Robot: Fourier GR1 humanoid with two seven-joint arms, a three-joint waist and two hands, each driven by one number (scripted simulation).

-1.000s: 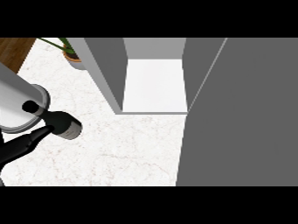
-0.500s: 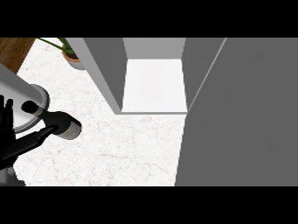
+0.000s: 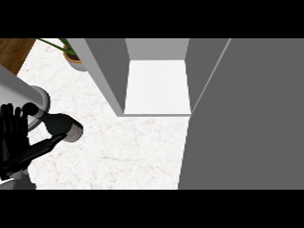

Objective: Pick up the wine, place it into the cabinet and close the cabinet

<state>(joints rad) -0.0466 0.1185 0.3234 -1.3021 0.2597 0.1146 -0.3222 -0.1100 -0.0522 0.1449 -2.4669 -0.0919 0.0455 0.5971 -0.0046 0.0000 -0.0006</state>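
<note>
A small dark bottle that I take for the wine (image 3: 13, 89) lies at the left on the white marble counter (image 3: 128, 147). Its wide body narrows to a dark neck and a round black cap. My left hand (image 3: 13, 149) is at the lower left, just below and beside the neck. Its fingers point straight up and the thumb reaches out toward the bottle's wide body. The grey cabinet (image 3: 108, 75) stands open at the back, showing a white inner floor (image 3: 158, 87). My right hand does not show.
A broad grey panel (image 3: 253, 116), seemingly the cabinet's open door, fills the right side. A potted plant (image 3: 73, 57) stands at the back left beside the cabinet. Wooden floor (image 3: 6, 46) shows past the counter's left edge.
My left hand has moved right from the left edge and its fingers still point upward beside the bottle's neck. The bottle has barely shifted.
</note>
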